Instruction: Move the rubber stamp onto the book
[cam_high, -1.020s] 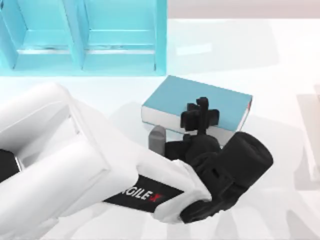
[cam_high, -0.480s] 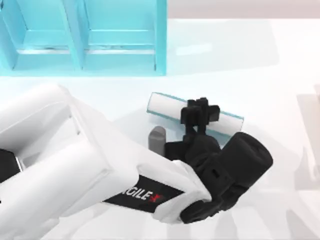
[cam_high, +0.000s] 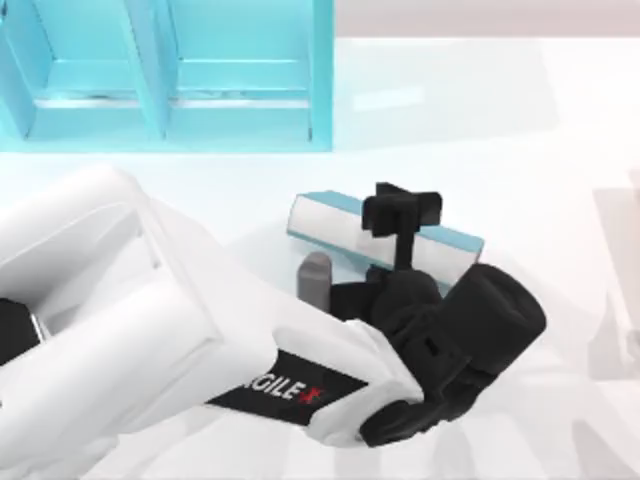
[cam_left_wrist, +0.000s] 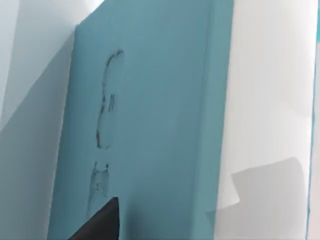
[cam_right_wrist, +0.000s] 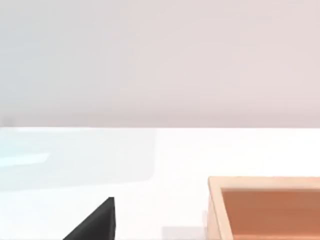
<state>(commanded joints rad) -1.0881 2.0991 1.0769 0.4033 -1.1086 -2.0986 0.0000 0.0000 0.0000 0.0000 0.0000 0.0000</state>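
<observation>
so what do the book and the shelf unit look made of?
Book: matte teal cover, plain white page block like paper; the render shows no texture. Shelf unit: smooth light-blue panels with a slight sheen, probably plastic or painted board; can't say which. The left hand is at the book.

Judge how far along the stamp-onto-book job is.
Done: nothing yet; the book stands tilted on edge, with nothing on its cover. In hand: the left gripper is at the book. The right gripper sits idle near a wooden box. Left: probably lay the book flat, fetch the stamp, set it on top.
</observation>
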